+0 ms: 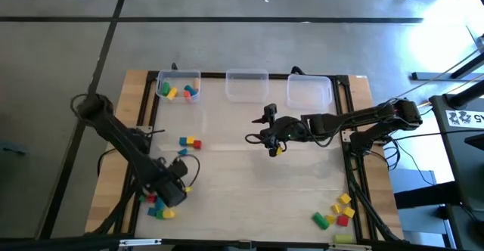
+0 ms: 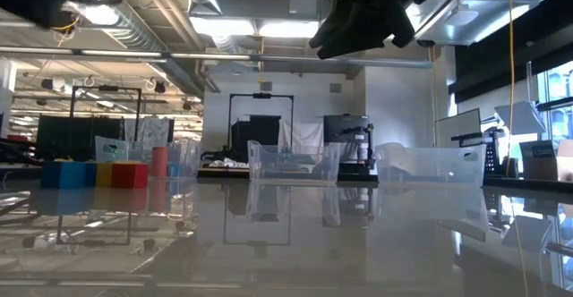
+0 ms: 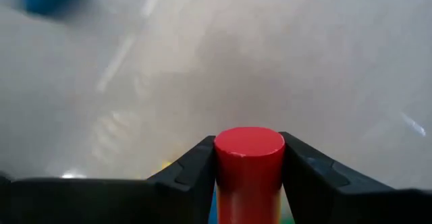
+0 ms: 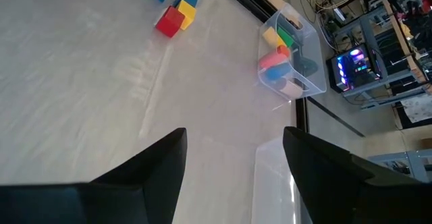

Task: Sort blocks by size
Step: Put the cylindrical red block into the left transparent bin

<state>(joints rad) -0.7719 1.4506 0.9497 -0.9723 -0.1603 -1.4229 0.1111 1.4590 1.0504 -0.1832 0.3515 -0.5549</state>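
left gripper (image 3: pixel 248 177) clamped on red cylinder (image 3: pixel 248 163), right gripper (image 4: pixel 233 156) apart over mid desk.
left jaws closed on both sides of upright red cylinder, low at near-left desk (image 1: pixel 242 198) beside small block pile (image 1: pixel 159 209). right jaws spread wide, holding nothing, raised above desk centre near middle clear bin (image 1: pixel 246 85). blue-yellow-red blocks (image 1: pixel 190 142) grouped left of centre; more blocks in left bin (image 1: pixel 178 87); another block cluster (image 1: pixel 336 213) at near-right corner.
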